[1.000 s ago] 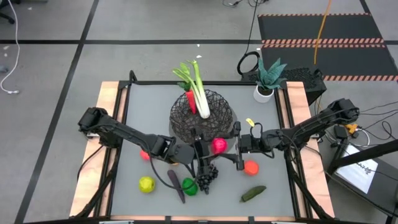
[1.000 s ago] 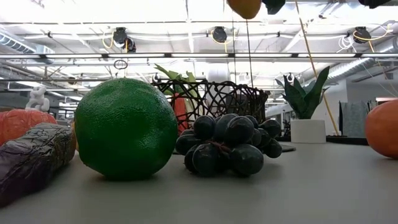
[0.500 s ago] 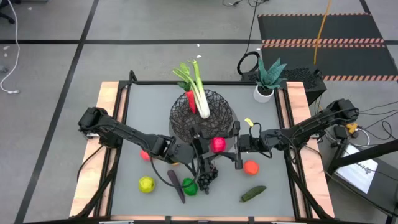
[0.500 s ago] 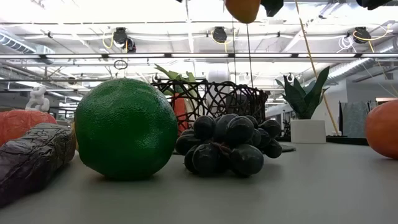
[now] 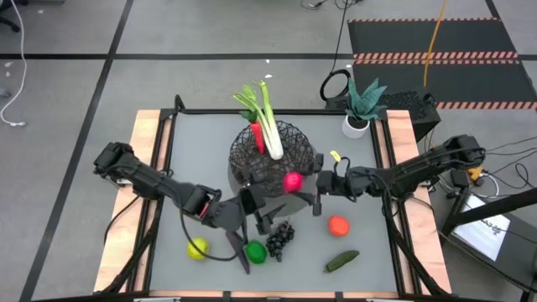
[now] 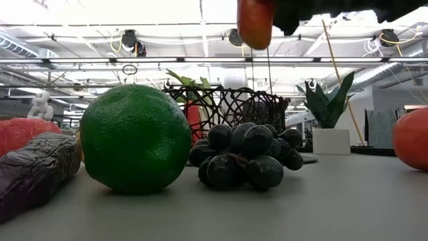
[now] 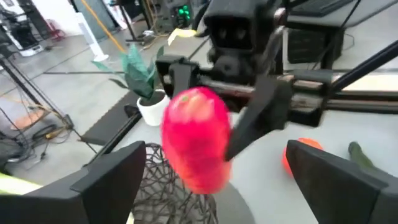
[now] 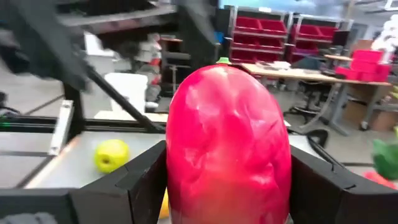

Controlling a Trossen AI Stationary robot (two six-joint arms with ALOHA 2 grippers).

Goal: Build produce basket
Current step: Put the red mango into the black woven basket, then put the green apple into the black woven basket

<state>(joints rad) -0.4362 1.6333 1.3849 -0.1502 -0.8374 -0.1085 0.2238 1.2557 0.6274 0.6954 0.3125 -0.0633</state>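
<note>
Fingers of the right gripper [image 5: 299, 186] clamp a red fruit [image 5: 293, 181] held above the table at the near rim of the wire basket [image 5: 275, 155], which holds a leek [image 5: 267, 122] and carrot [image 5: 257, 134]. Left gripper [image 5: 256, 211], fingers apart, hovers beside the grapes [image 5: 279, 236] and green fruit [image 5: 255, 250].

Red fruit [image 5: 293, 181] aloft beside wire basket [image 5: 274, 156].
</note>
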